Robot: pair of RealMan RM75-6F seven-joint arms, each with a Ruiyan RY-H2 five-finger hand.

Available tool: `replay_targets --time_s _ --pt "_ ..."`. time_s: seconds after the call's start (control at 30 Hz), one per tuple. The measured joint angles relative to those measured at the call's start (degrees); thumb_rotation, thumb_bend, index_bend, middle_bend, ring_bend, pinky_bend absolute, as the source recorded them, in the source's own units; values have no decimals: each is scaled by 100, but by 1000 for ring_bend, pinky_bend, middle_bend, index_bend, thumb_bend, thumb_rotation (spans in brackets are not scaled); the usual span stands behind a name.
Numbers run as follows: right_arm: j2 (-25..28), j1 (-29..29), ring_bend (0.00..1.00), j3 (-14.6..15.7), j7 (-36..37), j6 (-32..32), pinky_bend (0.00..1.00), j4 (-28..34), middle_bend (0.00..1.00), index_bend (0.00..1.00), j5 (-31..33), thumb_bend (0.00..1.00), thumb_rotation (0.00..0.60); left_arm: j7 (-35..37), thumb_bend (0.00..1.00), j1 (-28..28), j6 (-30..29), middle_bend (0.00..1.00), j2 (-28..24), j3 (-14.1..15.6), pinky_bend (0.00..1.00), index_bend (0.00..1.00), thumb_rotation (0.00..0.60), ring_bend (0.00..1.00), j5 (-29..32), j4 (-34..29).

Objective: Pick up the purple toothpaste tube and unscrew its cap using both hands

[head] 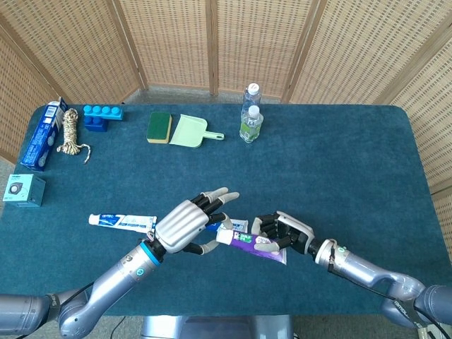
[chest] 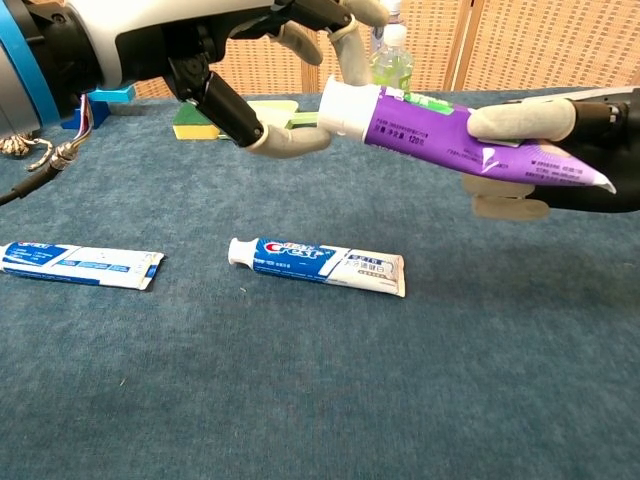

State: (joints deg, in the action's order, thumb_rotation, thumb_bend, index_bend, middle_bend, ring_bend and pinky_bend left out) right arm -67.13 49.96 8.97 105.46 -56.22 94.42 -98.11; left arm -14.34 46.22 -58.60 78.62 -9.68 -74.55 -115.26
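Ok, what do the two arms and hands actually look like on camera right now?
Both arms are smooth silver-grey metal. The left hand has a silver ribbed back, black inner parts and pale beige fingertips; a bright blue ring marks its wrist, with thin coloured wires showing in the chest view. The right hand has a white back, black fingers and beige pads.
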Motion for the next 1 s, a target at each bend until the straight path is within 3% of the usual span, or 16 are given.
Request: replay_targets --time_s 0.5,1.0 --pt "-44 -39 784 -68 10 96 830 -38 739 966 225 440 600 39 331 -41 -49 79 0 37 146 523 600 1 -129 -17" --pt "13 -140 795 -283 -336 470 841 141 739 964 834 443 600 65 331 -105 -57 82 -67 136 145 526 600 0 -270 -46"
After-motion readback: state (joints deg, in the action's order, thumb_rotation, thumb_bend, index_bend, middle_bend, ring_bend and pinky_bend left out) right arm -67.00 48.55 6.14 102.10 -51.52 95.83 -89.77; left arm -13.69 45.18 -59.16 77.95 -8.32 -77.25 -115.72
